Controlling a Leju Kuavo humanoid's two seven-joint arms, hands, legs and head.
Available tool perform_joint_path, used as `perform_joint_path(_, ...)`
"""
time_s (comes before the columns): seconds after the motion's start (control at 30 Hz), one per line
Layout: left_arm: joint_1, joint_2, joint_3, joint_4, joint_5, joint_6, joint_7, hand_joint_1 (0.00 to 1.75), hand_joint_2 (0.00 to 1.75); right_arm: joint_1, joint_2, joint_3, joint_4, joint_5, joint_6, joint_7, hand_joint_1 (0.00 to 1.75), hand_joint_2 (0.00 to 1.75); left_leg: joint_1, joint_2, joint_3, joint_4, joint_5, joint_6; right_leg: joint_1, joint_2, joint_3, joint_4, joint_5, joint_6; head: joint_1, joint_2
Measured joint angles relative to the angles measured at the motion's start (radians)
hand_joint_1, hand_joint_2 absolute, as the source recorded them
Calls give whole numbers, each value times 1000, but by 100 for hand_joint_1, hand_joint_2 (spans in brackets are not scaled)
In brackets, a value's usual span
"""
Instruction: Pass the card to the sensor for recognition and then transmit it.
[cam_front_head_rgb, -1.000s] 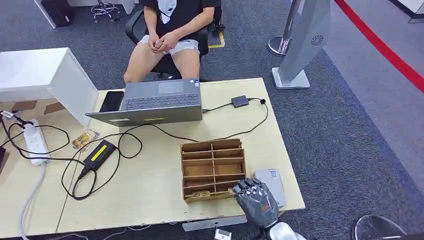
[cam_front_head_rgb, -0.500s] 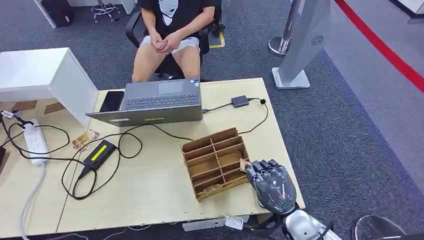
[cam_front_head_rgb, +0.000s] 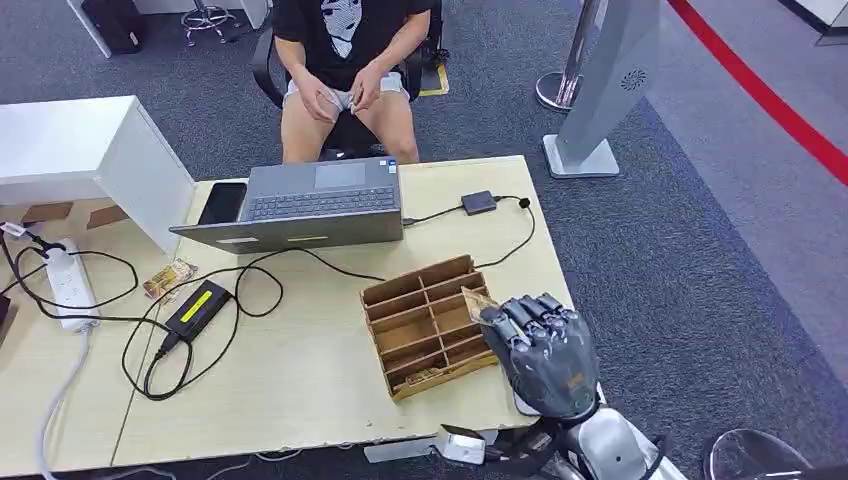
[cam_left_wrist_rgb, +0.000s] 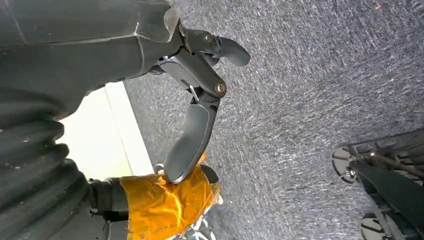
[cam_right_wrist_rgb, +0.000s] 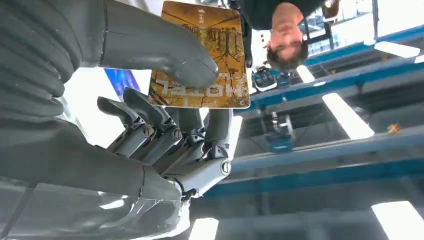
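Observation:
My right hand (cam_front_head_rgb: 541, 352) is raised over the table's near right corner, beside the right edge of the wooden organizer (cam_front_head_rgb: 425, 322). It pinches a golden-brown picture card (cam_right_wrist_rgb: 200, 55) between thumb (cam_right_wrist_rgb: 165, 47) and fingers; the card's edge (cam_front_head_rgb: 478, 300) sticks out past the fingertips towards the organizer. A small black box (cam_front_head_rgb: 480, 202) on a cable to the laptop lies at the far right of the table. A pale grey flat device is mostly hidden under the hand. My left hand (cam_left_wrist_rgb: 197, 95) hangs over the dark carpet, fingers apart, holding nothing.
A person sits on a chair (cam_front_head_rgb: 340, 60) behind the open laptop (cam_front_head_rgb: 305, 205). A black charger (cam_front_head_rgb: 200, 308), cables, a phone (cam_front_head_rgb: 222, 203) and a power strip (cam_front_head_rgb: 68, 285) lie on the table's left half. A white box (cam_front_head_rgb: 90, 150) stands far left; a grey pillar base (cam_front_head_rgb: 585, 155) right.
My right hand has lifted from the organizer's near right corner, bringing the card up with it. The organizer has been turned askew. The seated person shifted their legs.

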Motion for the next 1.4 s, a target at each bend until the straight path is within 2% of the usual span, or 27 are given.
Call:
perform_joint_path(0.1,-1,-1,0,0,-2,-1,0,0,175,-18,7,0,2,-28,2,-5,175,175,0,0,0,0,0,0,0,0,0,0,0,0,0,0)
perform_joint_path(0.17,-4,-3,0,0,-18,-9,0,0,175,-93,33,0,31,-119,30,-21,175,175,0,0,0,0,1,0,0,0,0,0,2,0,0,0)
perform_joint_path(0.2,-10,-5,0,0,-32,-17,0,0,175,-166,63,1,79,-198,75,-28,175,175,0,1,0,0,4,0,0,1,0,0,4,0,0,0)
perform_joint_path(0.23,-23,-7,-6,0,-67,-37,6,0,175,-326,120,2,226,-294,196,-12,175,175,0,2,-1,0,6,0,0,3,-1,0,7,0,0,0)
perform_joint_path(0.27,-46,-11,-16,0,-90,-51,15,0,175,-499,175,4,415,-298,250,25,175,175,0,1,-2,0,10,0,0,2,-3,0,9,-1,0,0)
perform_joint_path(0.3,-54,-13,-21,0,-100,-58,17,0,175,-593,208,7,528,-296,264,45,175,175,0,1,-2,0,11,-1,0,1,-3,1,10,-2,0,0)
perform_joint_path(0.33,-68,-18,-35,0,-111,-68,21,0,175,-738,267,2,739,-319,276,71,175,175,0,0,-2,0,11,-2,0,1,-3,1,10,-2,1,0)
perform_joint_path(0.6,-75,-24,-45,0,-124,-72,24,0,175,-890,370,-4,1038,-312,279,115,175,175,0,1,-3,0,11,-2,0,2,-5,1,10,-2,0,0)
perform_joint_path(0.8,-77,-26,-51,0,-125,-75,24,0,175,-918,423,-4,1138,-310,282,95,175,175,0,2,-3,0,11,-2,0,3,-5,1,10,-2,0,0)
perform_joint_path(0.93,-79,-26,-51,0,-125,-81,24,0,175,-924,457,-3,1172,-371,337,53,175,175,0,2,-3,0,11,-2,0,3,-5,1,10,-2,0,0)
perform_joint_path(0.97,-80,-26,-51,0,-125,-81,24,0,175,-924,462,-3,1176,-372,340,51,0,175,0,2,-3,0,11,-2,0,3,-5,1,10,-2,0,0)
perform_joint_path(1.07,-80,-26,-51,0,-125,-82,24,0,175,-926,476,-3,1189,-394,357,35,0,175,0,2,-3,0,11,-2,0,3,-5,1,10,-2,0,0)
perform_joint_path(1.1,-80,-26,-51,0,-125,-82,24,0,175,-926,481,-3,1191,-415,375,23,0,0,0,2,-3,0,11,-2,0,3,-5,1,10,-2,0,0)
perform_joint_path(1.27,-81,-25,-51,0,-126,-83,24,0,175,-929,492,-6,1206,-521,451,-22,0,0,0,2,-4,0,11,-2,0,3,-5,1,10,-2,0,0)
perform_joint_path(1.4,-80,-25,-50,0,-126,-83,23,0,175,-938,491,-19,1220,-579,474,-34,0,0,0,2,-4,0,11,-2,0,3,-6,1,10,-2,0,0)
